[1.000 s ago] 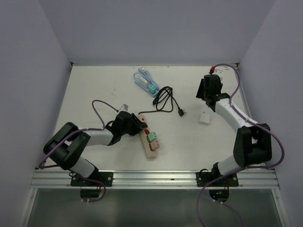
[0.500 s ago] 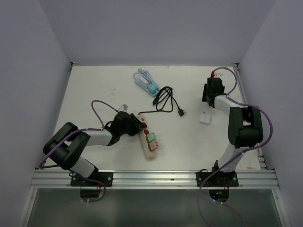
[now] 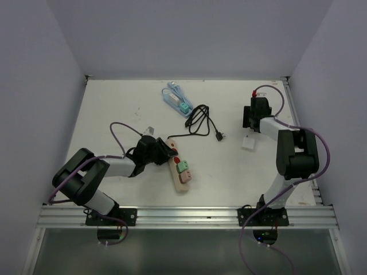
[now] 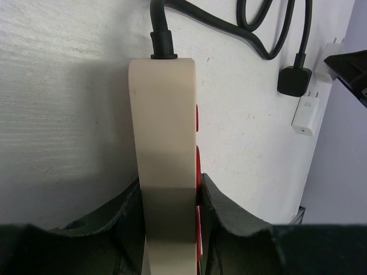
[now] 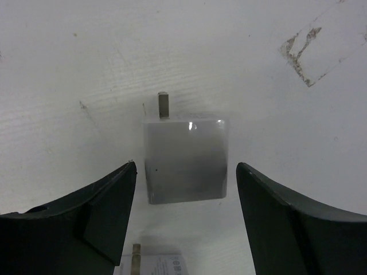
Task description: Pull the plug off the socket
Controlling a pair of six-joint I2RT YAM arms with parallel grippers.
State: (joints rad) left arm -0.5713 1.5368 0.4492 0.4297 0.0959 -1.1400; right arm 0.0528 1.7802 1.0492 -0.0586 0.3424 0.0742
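Two-fingered left tool point(image 4: 169, 197) clamps smooth cream socket bar point(image 4: 163, 126); right tool point(image 5: 186, 169) gapes empty near boxy white plug point(image 5: 186, 157), three o'clock

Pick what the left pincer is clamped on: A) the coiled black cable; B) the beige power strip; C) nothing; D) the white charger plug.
B: in the left wrist view, the left pincer presses both sides of the beige power strip.

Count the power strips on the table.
2. A beige power strip lies left of centre, gripped by the left tool. A light-blue power strip lies near the far edge, around the middle. Nothing suggests a hidden third.
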